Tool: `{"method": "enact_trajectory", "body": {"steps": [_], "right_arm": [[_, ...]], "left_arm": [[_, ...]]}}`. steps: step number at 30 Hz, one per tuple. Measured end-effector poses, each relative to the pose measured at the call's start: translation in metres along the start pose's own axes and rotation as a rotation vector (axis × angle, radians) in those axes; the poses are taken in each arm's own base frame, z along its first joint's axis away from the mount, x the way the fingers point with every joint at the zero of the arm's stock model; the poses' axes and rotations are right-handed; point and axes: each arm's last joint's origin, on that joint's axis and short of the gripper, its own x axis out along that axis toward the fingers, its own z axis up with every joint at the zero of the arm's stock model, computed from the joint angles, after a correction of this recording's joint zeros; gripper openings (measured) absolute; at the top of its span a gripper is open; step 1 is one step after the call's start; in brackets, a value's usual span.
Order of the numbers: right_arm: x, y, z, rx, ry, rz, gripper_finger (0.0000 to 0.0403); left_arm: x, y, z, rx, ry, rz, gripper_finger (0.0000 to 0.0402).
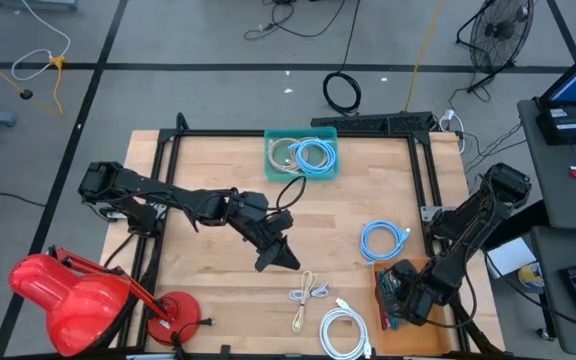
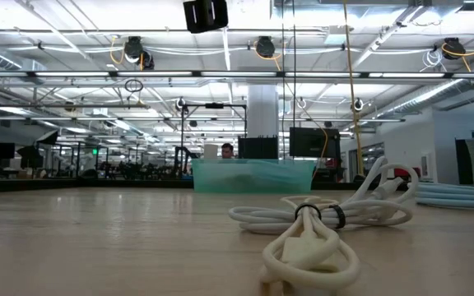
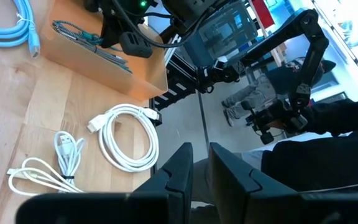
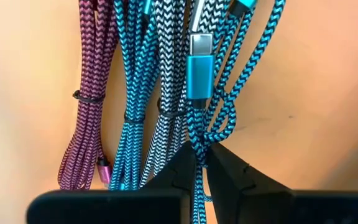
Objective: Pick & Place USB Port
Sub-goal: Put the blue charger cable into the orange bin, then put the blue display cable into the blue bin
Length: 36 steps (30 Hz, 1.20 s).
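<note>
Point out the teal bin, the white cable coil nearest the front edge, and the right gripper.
teal bin (image 1: 271, 160), high view, its left wall.
white cable coil (image 1: 344, 333), high view, middle of the coil.
right gripper (image 4: 201, 154), right wrist view, midway between its fingertips, closed on a blue braided cable (image 4: 198, 134).

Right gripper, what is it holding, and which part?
The right gripper pinches a blue braided USB cable on its cord, below the plug.

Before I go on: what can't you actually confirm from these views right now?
- Right pincer: pinched on the blue braided cable; its far end is cut off by the wrist view's edge.
- High view: the braided bundle is mostly hidden under the right arm.
- Low view: neither pincer shows.
- Green bin: its wall blurs the contents.
</note>
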Motion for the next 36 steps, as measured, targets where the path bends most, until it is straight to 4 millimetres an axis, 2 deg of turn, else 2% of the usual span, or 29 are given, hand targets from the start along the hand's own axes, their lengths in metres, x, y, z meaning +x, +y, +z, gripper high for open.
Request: {"method": "enact_trajectory", "body": {"steps": [13, 16, 27, 32, 36], "right_arm": [[0.000, 0.001, -0.001, 0.005, 0.029, -0.004, 0.0030], [0.000, 0.001, -0.002, 0.006, 0.034, -0.001, 0.0054], [0.000, 0.001, 0.000, 0.008, 0.024, -0.002, 0.0178], [-0.006, 0.000, 0.001, -0.001, 0.028, 0.019, 0.0207], [-0.019, -0.001, 0.003, -0.012, 0.007, 0.103, 0.0212]], "left_arm": [[0.000, 0.000, 0.000, 0.009, -0.001, 0.001, 0.0051], [0.000, 0.000, 0.000, 0.009, -0.001, 0.001, 0.0051], [0.000, -0.001, 0.000, 0.014, -0.006, -0.004, 0.0051], [0.000, -0.001, 0.000, 0.014, -0.006, -0.004, 0.0051], [0.000, -0.001, 0.000, 0.017, -0.006, -0.004, 0.0051]]}}
